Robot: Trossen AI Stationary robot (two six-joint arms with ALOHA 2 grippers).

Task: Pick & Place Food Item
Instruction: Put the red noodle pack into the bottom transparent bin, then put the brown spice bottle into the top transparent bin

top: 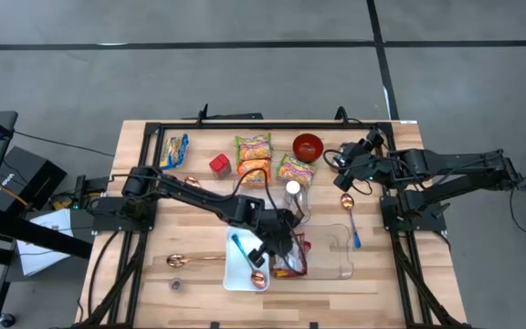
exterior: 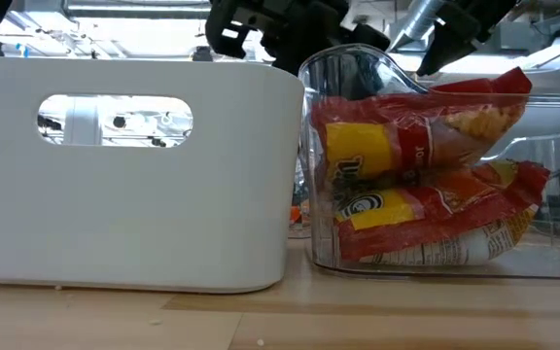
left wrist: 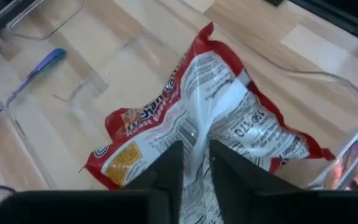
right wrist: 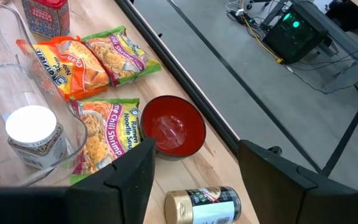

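Note:
My left gripper (top: 286, 244) reaches down into a clear plastic bin (top: 338, 261) near the table's front middle. It is opening to let go of a red instant-noodle packet (left wrist: 229, 106). In the low view this packet (exterior: 421, 131) sits inside the bin's clear wall (exterior: 358, 68), on top of a second red and yellow packet (exterior: 436, 228). My right gripper (top: 343, 166) is open and empty at the far right. It hovers near a red bowl (right wrist: 169, 132) and a gold-lidded jar (right wrist: 207, 202). My left gripper's two fingers stand apart on either side of the raised white seam (left wrist: 197, 140) on the packet's printed back. The fingers come from above, pointing down into the bin. The packet lies back-side up inside the clear bin, over the other packet.
A white bin (top: 237, 267) holding utensils stands left of the clear bin. Three green and orange noodle packets (top: 254, 157), a red box (top: 218, 164), a white-lidded jar (top: 293, 189) and a blue-yellow packet (top: 173, 151) lie at the far side. Spoons (top: 348, 208) lie on the wood.

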